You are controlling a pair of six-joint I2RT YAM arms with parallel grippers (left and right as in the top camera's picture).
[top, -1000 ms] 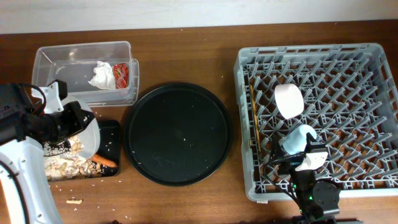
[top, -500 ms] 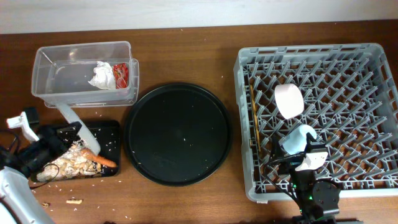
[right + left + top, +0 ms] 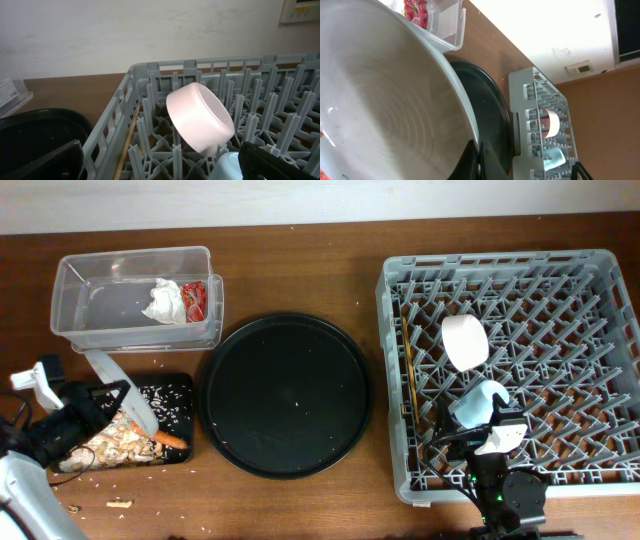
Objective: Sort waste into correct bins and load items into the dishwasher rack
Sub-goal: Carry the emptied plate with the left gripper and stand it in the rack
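Plate (image 3: 122,388) emptying over the black tray (image 3: 190,430)
Left fingers (image 3: 470,161) clamp its rim; right fingers (image 3: 280,161) sit parted, empty, in the rack (image 3: 388,360). Next, probably: swing it right, slot between pegs.

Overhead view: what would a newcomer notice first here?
The big square grey plastic dishwasher rack fills the right side, a white round bowl lying on its side among the pegs. At left, the left tool holds a pale grey-white round plate tilted over the shallow black tray of beige food scraps.
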